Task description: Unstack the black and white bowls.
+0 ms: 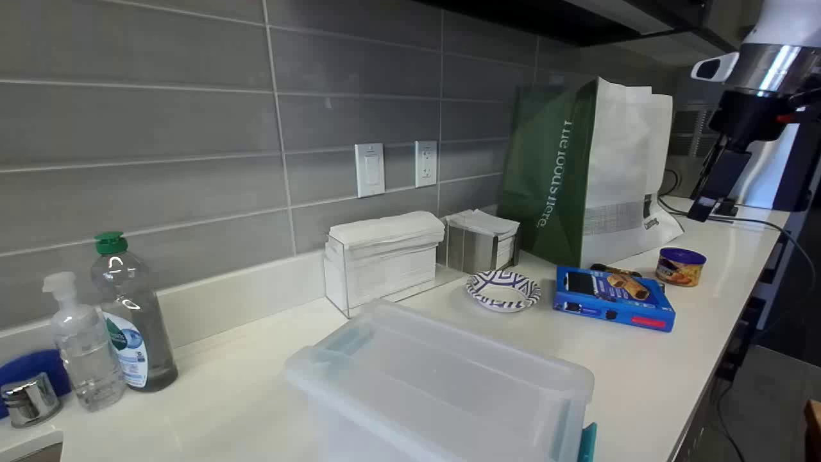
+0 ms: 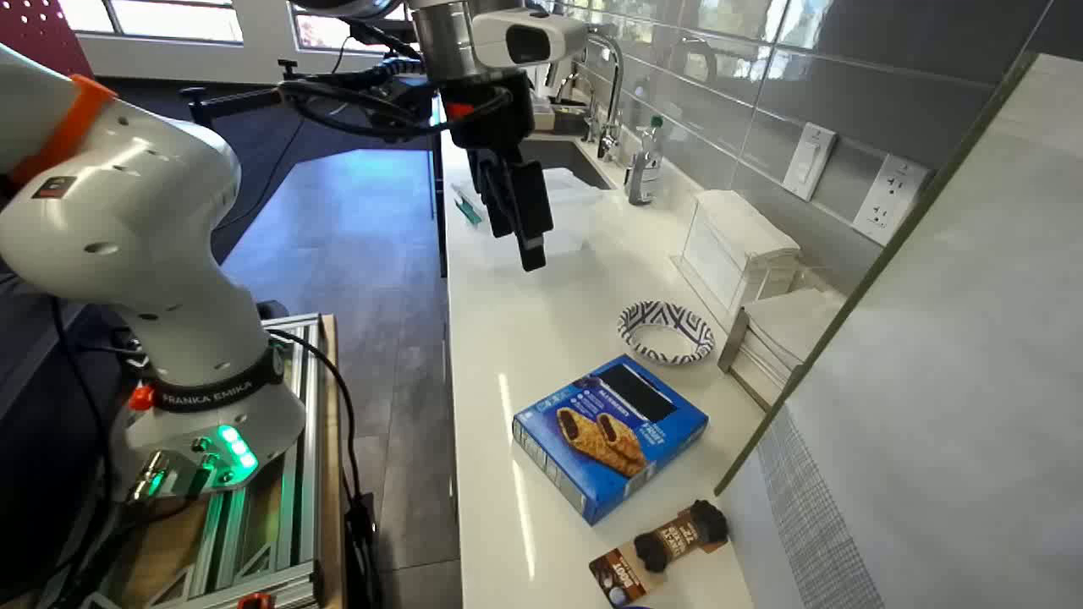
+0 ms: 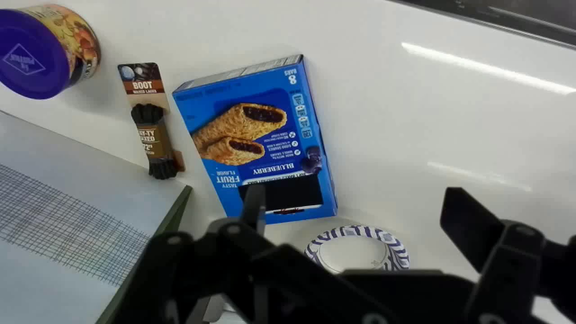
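Observation:
The black and white bowls (image 1: 503, 294) show as a single shallow round shape with a patterned rim on the white counter. I cannot tell how many are nested. They also show in an exterior view (image 2: 666, 338) and at the bottom of the wrist view (image 3: 355, 249), where the gripper body hides their lower edge. My gripper is open and empty, with fingers wide apart in the wrist view (image 3: 354, 202). In both exterior views the gripper (image 1: 702, 208) (image 2: 517, 245) hangs above the counter, apart from the bowls.
A blue snack box (image 2: 609, 431) lies beside the bowls. Napkin holders (image 1: 385, 260) (image 1: 481, 240) stand behind them. A paper bag (image 1: 622, 173), a lace pack (image 3: 153, 130) and a purple-lidded can (image 1: 680, 266) are nearby. A clear bin (image 1: 442, 385) stands on the counter.

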You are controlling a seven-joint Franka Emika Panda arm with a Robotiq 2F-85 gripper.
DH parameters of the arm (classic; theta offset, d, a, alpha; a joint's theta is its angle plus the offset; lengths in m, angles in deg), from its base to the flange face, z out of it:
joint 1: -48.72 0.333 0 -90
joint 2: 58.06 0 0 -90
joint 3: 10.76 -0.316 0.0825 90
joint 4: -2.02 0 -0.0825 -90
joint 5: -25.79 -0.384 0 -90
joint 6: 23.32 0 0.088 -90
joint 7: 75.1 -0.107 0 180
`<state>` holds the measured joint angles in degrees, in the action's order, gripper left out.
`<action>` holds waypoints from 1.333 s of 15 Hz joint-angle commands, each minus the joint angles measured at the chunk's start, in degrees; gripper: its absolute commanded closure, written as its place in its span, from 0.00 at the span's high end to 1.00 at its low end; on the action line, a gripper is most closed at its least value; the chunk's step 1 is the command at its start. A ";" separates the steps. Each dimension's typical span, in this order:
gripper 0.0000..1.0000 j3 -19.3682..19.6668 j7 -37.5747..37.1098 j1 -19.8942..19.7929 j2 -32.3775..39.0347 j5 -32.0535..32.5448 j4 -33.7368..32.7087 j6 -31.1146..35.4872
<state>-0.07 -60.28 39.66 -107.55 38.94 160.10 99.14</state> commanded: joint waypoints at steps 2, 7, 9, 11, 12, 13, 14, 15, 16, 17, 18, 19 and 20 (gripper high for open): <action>1.00 0.09 -0.11 0.17 0.09 0.08 -0.02 -0.23; 1.00 0.09 -0.11 0.17 0.10 0.08 -0.02 -0.23; 1.00 0.09 -0.11 0.17 0.10 0.08 -0.02 -0.23; 1.00 0.09 -0.11 0.17 0.10 0.08 -0.02 -0.23; 1.00 0.09 -0.11 0.17 0.10 0.08 -0.02 -0.23; 1.00 0.09 -0.11 0.17 0.11 0.08 -0.02 -0.23; 1.00 -0.54 -2.28 0.45 2.57 -0.68 -1.05 1.72; 1.00 -0.76 -3.45 0.97 4.52 -1.51 -2.05 2.90; 1.00 -1.47 -5.14 1.53 7.17 -2.14 -3.39 4.85; 1.00 -2.11 -6.36 2.07 9.58 -2.52 -4.53 7.22; 1.00 -3.09 -7.91 2.18 11.97 -2.56 -5.76 9.17; 1.00 -4.11 -9.00 2.50 15.23 -2.43 -7.54 10.95; 1.00 -5.13 -9.83 2.62 18.01 -2.09 -9.27 11.92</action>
<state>-2.56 -66.44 41.32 -100.44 37.65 156.98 107.71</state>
